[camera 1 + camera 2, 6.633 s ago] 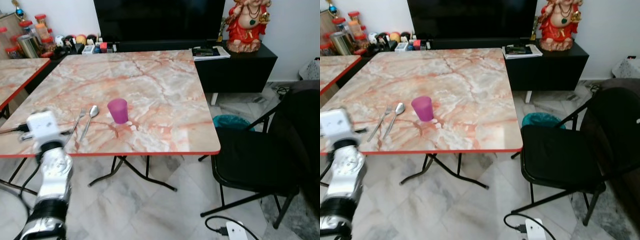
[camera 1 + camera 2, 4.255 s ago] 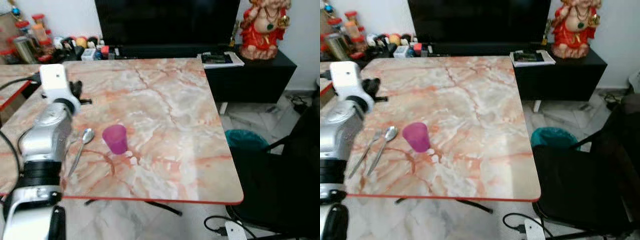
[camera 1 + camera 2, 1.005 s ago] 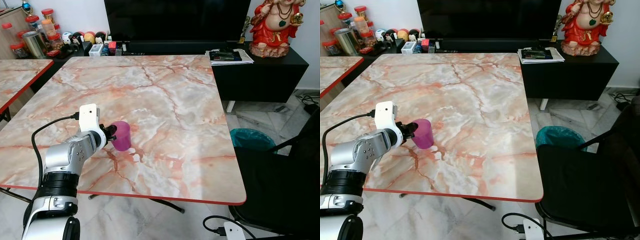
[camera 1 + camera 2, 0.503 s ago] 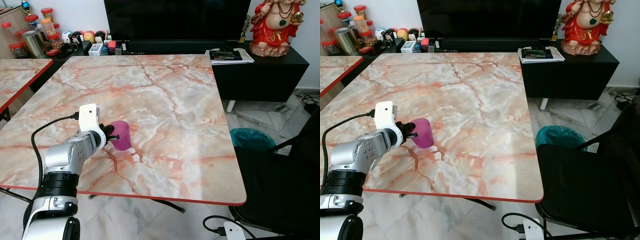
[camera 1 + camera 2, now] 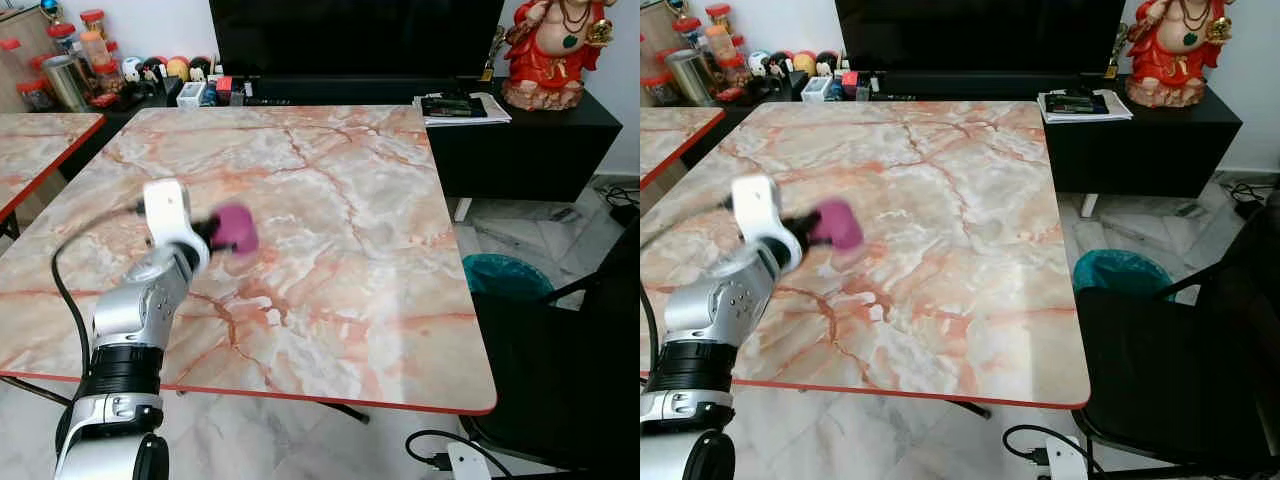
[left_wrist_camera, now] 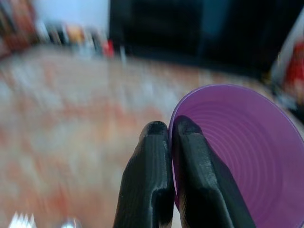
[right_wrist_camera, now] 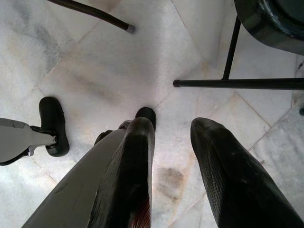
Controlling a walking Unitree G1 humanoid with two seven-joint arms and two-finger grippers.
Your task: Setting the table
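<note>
The robot's left gripper [image 6: 170, 130] carries a purple plastic cup [image 5: 235, 228] clear of the marble-patterned bench [image 5: 330, 260], its jaws pinched on the cup's rim — one finger inside the wall, one outside, as the left wrist view shows. The cup hangs tipped on its side over the bench's left half, nearer the middle than the left edge, blurred by motion in both eye views.

By these frames the step in hand is the carry: one cup lifted and on its way to a place setting. The next move, as a judgement, calls for bringing the cup upright again, lowering it flat onto the bench well inside the red-trimmed edge, and only then parting the jaws — a rim pinch gives little hold against a swing, so a slow descent would suit.

The right gripper [image 7: 171, 142] hangs idle over the tiled floor [image 7: 95, 71], its jaws apart and holding nothing.

The count: one cup, one bench in use with the corner of a second bench [image 5: 40, 150] just beside its left edge, one black folding chair [image 5: 570, 360] off the right edge, one teal bin [image 5: 505, 277] near that chair.
</note>
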